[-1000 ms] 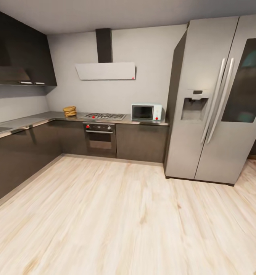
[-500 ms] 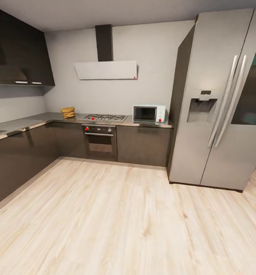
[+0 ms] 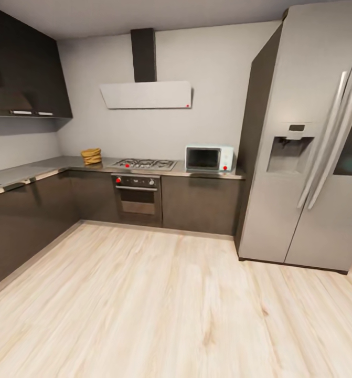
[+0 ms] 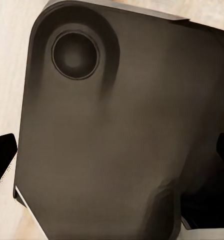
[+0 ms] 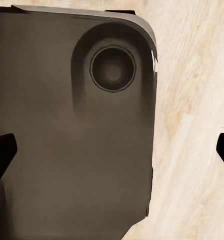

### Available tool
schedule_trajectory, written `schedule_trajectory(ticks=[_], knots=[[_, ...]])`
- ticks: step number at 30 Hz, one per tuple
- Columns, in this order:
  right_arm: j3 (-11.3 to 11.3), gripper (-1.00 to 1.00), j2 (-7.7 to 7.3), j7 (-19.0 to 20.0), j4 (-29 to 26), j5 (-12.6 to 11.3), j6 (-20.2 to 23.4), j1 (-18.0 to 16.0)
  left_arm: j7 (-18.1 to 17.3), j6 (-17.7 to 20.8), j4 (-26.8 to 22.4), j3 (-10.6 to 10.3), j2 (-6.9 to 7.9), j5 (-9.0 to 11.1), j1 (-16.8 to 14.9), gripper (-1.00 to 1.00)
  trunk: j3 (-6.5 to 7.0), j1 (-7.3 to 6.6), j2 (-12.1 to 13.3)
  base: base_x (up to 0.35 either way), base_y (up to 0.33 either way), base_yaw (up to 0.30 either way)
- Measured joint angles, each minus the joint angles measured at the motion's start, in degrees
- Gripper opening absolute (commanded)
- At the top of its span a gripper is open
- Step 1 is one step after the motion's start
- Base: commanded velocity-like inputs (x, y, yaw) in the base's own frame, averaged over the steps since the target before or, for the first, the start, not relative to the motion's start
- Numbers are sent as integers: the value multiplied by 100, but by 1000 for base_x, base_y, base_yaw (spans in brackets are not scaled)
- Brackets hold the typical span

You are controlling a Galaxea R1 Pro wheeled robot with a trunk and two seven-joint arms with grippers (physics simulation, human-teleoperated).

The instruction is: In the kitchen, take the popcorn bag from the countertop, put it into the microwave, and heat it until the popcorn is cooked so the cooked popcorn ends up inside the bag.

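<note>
Far across the room, the tan-brown popcorn bag stands upright on the grey countertop, left of the hob and near the corner. The pale mint-white microwave sits on the same worktop beside the fridge, its dark door closed. No popcorn can be made out at this distance. In the left wrist view, my left gripper is open, its dark fingertips at opposite edges with nothing between them. My right gripper is likewise open over the robot's dark base and the floor.
A gas hob and a built-in oven lie between the bag and the microwave. A tall steel fridge stands at the right. Dark cabinets line the left wall. Light wood floor stretches ahead.
The whole view has shifted: the camera moved closer and turned slightly left, so the fridge slid right and the counter looks larger. Nothing in the kitchen itself moved.
</note>
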Motion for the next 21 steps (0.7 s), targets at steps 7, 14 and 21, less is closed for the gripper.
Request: schedule_trajectory(ticks=[7,14,21], knots=[[0,100,0,0,0,-2,0,0,1,3,0,0,1,3,0,100,0,0,0,326,74,0],[0,100,1,0,0,-8,0,0,1,3,0,0,0,3,0,100,0,0,0,326,74,-3],[-8,100,8,0,1,-16,-8,0,1,3,1,0,0,2,-1,100,0,0,0,326,74,-204]])
